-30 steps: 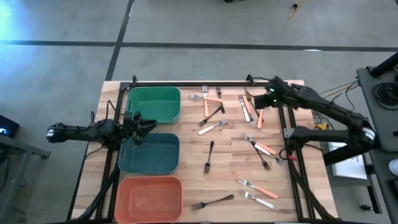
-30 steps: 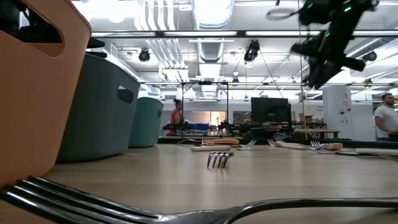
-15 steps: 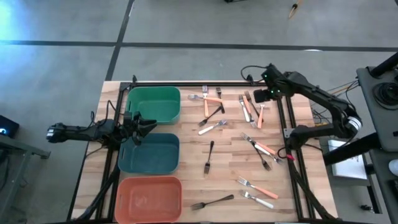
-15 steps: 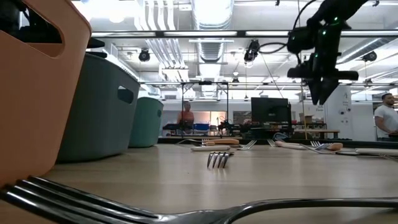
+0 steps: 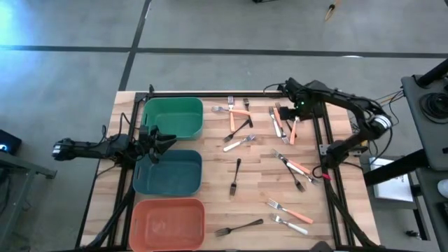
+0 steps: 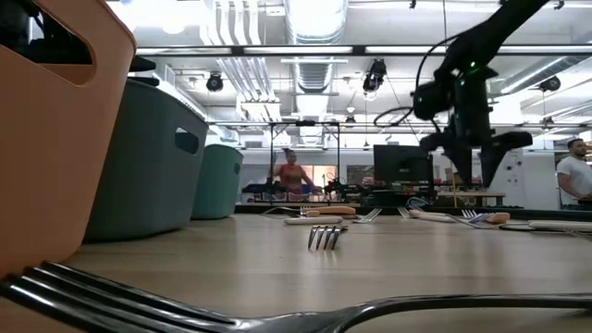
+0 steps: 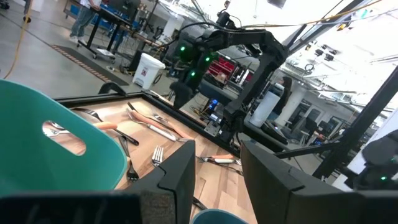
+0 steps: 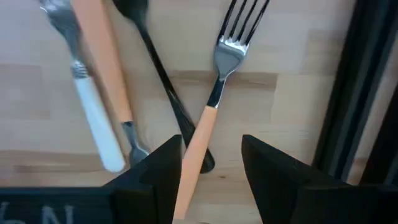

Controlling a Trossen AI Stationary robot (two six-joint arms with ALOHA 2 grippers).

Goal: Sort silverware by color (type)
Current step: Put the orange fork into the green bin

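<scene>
Task barely begun: green bin (image 5: 173, 117), teal bin (image 5: 168, 172), salmon bin (image 5: 168, 222) look empty w/ all forks (image 5: 238, 145) loose on the counter (image 5: 255, 189).

Right tool (image 5: 297, 106) over far-right cluster, fingers apart, straddling orange-handled fork (image 8: 205, 121). Fork's long axis runs near-far, tines to far edge.

Left tool (image 5: 158, 140) waits btwn green and teal bins, fingers apart, empty.

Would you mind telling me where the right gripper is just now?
In the high view the right gripper hovers over the far right fork cluster, open, astride an orange-handled fork beside a black fork.
</scene>
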